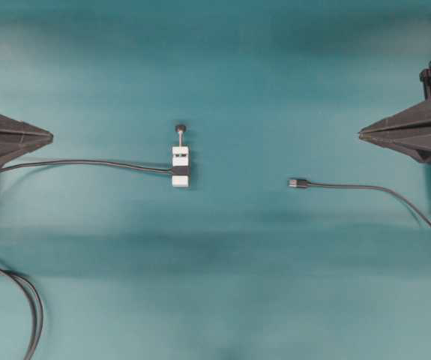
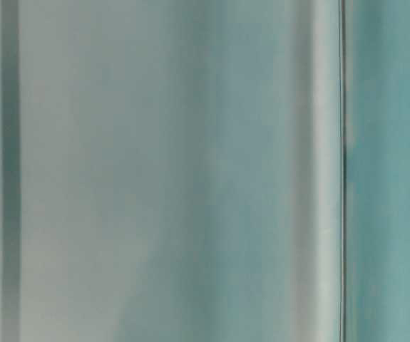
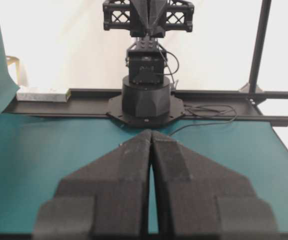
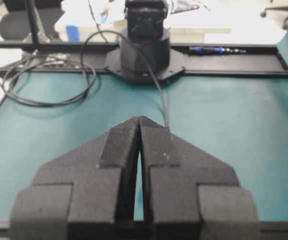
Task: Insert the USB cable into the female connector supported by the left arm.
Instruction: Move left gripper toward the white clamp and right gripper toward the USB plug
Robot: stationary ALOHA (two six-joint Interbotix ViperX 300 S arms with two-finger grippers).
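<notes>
The overhead view shows the USB cable (image 1: 299, 183) lying right of centre on the teal desk (image 1: 237, 75), well apart from the female connector (image 1: 180, 166) at left-centre. Wrist views show the left pincer (image 3: 151, 133) and right pincer (image 4: 139, 119) closed and empty, facing opposite arm bases.

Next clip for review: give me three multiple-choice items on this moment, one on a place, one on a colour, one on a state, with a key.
1. Where does the USB cable's plug lie relative to the female connector in the overhead view?
A. to its right, apart
B. touching it
C. to its left

2. What colour is the table cover?
A. red
B. teal
C. white

3. How do the left pincer and right pincer stand?
A. both open
B. both shut, empty
C. one gripping a cable

Key: 1 A, bare cover separates them; 2 B, teal in every view; 3 B, each pair of fingers meets at the tips with nothing between.
</notes>
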